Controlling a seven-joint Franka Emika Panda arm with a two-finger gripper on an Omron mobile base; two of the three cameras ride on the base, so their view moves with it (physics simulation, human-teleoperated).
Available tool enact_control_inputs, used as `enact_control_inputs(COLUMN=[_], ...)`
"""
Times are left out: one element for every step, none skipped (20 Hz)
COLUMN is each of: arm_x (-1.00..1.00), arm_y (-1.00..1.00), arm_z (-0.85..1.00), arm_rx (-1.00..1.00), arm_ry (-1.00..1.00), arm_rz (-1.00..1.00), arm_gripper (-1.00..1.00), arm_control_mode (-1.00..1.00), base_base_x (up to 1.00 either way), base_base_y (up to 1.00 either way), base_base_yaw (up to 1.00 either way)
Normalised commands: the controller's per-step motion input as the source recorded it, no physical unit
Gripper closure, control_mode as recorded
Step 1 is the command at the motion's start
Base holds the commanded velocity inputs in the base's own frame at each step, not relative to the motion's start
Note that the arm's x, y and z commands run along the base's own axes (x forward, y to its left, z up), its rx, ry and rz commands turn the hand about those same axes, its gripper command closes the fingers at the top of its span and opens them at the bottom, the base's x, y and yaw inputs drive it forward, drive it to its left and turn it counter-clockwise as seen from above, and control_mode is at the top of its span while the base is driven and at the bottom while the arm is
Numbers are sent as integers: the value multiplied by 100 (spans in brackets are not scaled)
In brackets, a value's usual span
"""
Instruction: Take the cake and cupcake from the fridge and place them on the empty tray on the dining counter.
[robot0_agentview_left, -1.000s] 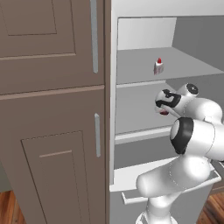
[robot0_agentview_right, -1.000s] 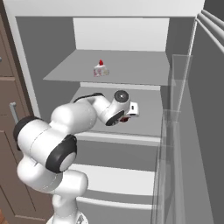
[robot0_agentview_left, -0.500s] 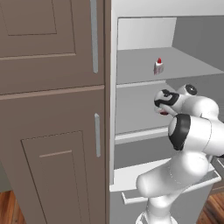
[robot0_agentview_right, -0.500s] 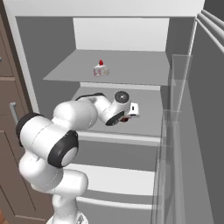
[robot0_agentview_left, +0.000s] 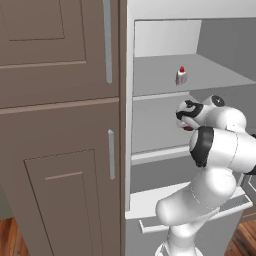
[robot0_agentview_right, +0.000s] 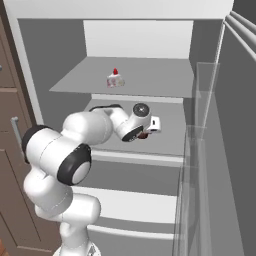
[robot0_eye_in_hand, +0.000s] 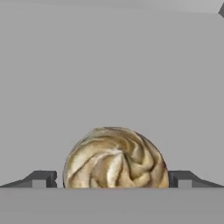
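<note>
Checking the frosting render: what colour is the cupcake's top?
Swirled pale tan and cream, on the cupcake; clearest in the hand view.

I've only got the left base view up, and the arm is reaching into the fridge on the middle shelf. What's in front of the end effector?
Observer: The cupcake, tan swirled top. In the hand view it sits between the two fingertips of the end effector.
Operator: Are the jaws closed on it?
Observer: No. They stand open, with a tip visible on either side of the cupcake and apart from it.
Operator: I see the cake on the upper shelf. Is anything beside it?
Observer: In the right base view the cake stands alone there, cherry up, above the hand and to its left.
</note>
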Motion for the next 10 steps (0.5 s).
enact_control_inputs(arm_x=[11,11,10,10,10,10,11,9,11,11], arm_y=[0,0,0,0,0,0,0,0,0,0], arm_z=[-4,-6,-7,-10,-13,-15,-19,-21,-26,-31], arm_rx=[0,0,0,0,0,0,0,0,0,0], arm_ry=[0,0,0,0,0,0,0,0,0,0], arm_rz=[0,0,0,0,0,0,0,0,0,0], arm_gripper=[-100,-100,-100,-100,-100,-100,-100,-100,-100,-100], arm_control_mode=[-100,-100,-100,-100,-100,-100,-100,-100,-100,-100], base_base_x=[0,0,0,0,0,0,0,0,0,0], base_base_y=[0,0,0,0,0,0,0,0,0,0], base_base_yaw=[0,0,0,0,0,0,0,0,0,0])
